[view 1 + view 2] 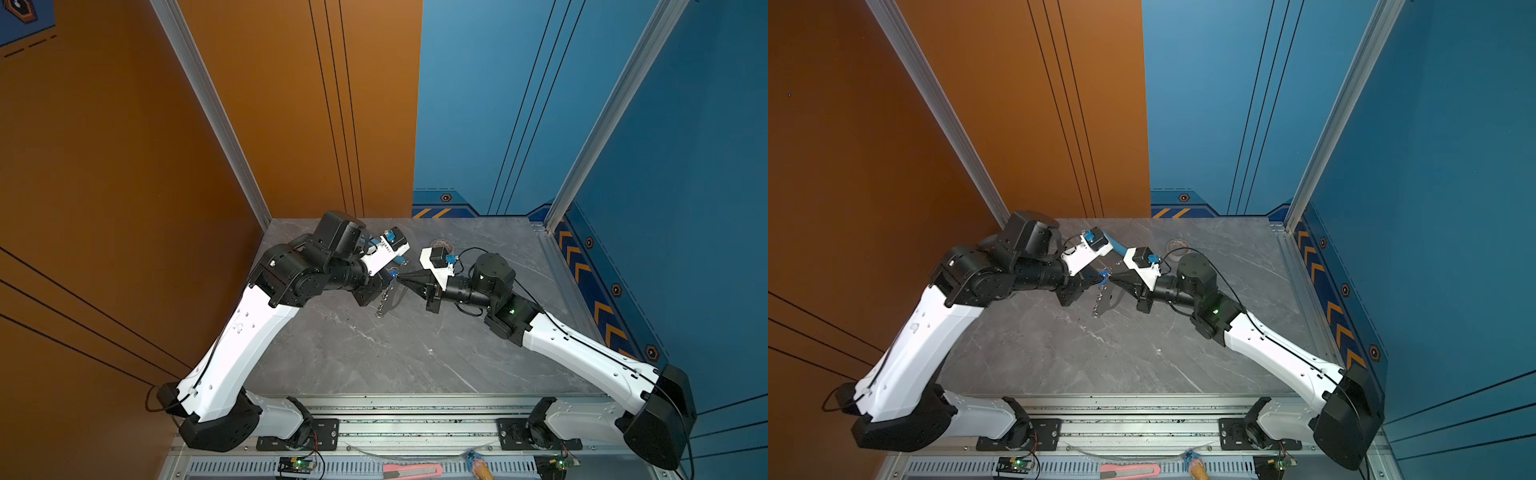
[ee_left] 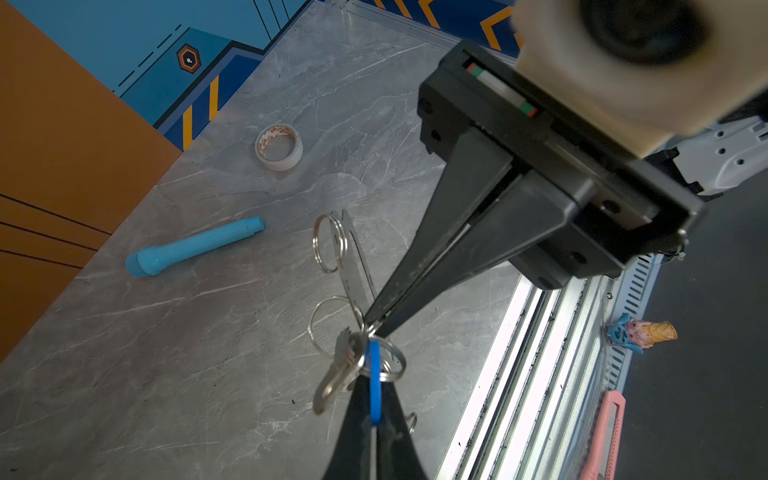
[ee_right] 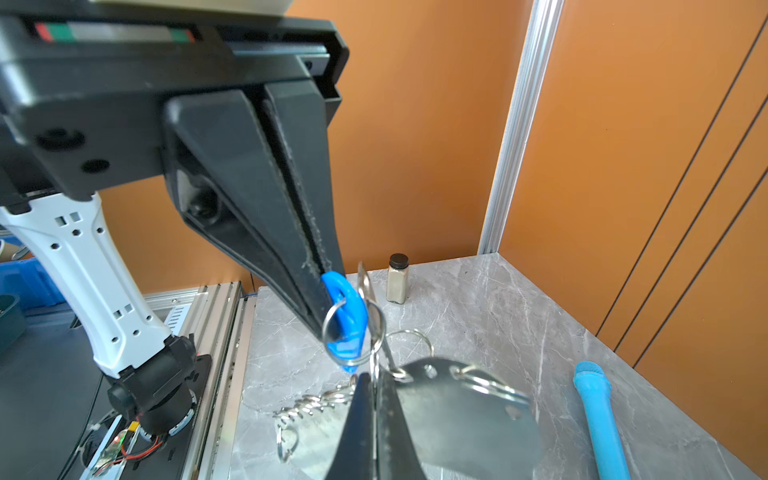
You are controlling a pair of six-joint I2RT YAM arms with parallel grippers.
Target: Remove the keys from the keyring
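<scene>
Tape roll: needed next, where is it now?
In both top views the tape roll lies right of centre near the table's far edge, beyond the right wrist, the blue tube to its left.

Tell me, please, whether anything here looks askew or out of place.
Nothing spilled or damaged. The keyring hangs tilted off the table: the right hand pinches it, the left hand grips the keys by their blue tag.
</scene>
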